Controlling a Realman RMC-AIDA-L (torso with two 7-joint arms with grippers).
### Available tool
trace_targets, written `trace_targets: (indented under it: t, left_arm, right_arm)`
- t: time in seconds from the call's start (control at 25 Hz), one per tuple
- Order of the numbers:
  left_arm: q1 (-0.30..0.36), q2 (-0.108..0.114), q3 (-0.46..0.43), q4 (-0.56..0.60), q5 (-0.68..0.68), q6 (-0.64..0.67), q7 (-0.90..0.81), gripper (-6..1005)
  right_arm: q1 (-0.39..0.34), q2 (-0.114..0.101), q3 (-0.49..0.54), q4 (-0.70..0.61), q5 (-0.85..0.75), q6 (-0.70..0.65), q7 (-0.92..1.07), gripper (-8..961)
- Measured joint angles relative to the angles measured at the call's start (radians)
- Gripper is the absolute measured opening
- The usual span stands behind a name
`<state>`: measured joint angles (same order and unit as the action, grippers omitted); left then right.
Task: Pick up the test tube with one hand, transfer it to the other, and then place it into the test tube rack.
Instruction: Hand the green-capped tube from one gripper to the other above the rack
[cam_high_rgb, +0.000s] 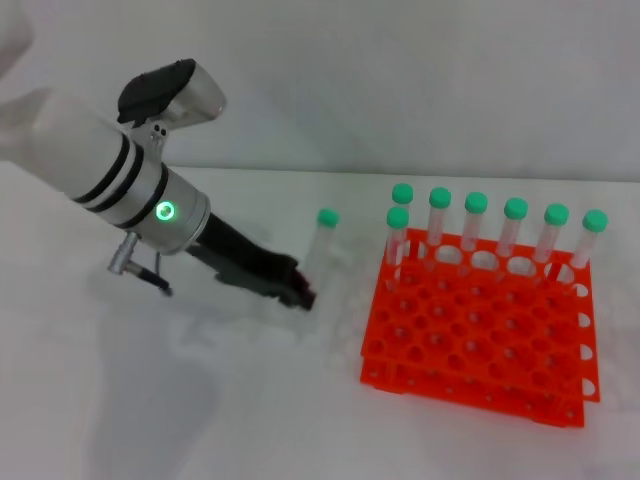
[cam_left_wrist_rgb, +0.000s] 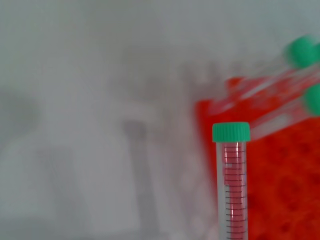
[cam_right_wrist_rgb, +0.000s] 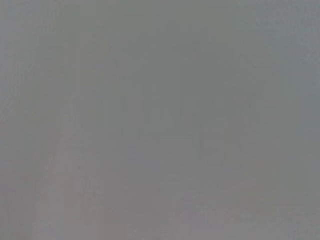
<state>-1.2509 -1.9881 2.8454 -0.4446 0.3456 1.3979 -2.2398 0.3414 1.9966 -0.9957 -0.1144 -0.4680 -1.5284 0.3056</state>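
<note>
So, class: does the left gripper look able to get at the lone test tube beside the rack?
Yes. The left gripper already holds the test tube above the table, and the test tube rack stands apart on the tube's far side.

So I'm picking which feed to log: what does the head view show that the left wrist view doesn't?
Only the head view shows the left arm and its gripper holding the lone tube in the air, the whole rack with seven capped tubes along its far side, and the table.

Only the left wrist view shows the tube's printed graduation lines, close up under its green cap.

Both show that tube held up near the orange rack and some racked tubes. The right gripper appears in neither.
</note>
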Motion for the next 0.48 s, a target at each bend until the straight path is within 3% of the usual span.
trace_targets:
  t: [0.16, 0.28, 0.48]
  left_arm:
    - [0.056, 0.0, 0.0, -0.002, -0.189, 0.039, 0.199, 194]
    - [0.1, -0.003, 0.0, -0.003, -0.314, 0.071, 0.353, 194]
    - [0.179, -0.024, 0.0, -0.003, -0.461, 0.141, 0.641, 194]
  right_arm:
    - [-0.031, -0.042, -0.146, -0.082, -0.004, 0.006, 0.119, 773]
    - [-0.036, -0.11, -0.251, -0.149, -0.083, 0.009, 0.284, 772]
    - [-0.003, -0.162, -0.258, -0.211, -0.281, 0.008, 0.479, 769]
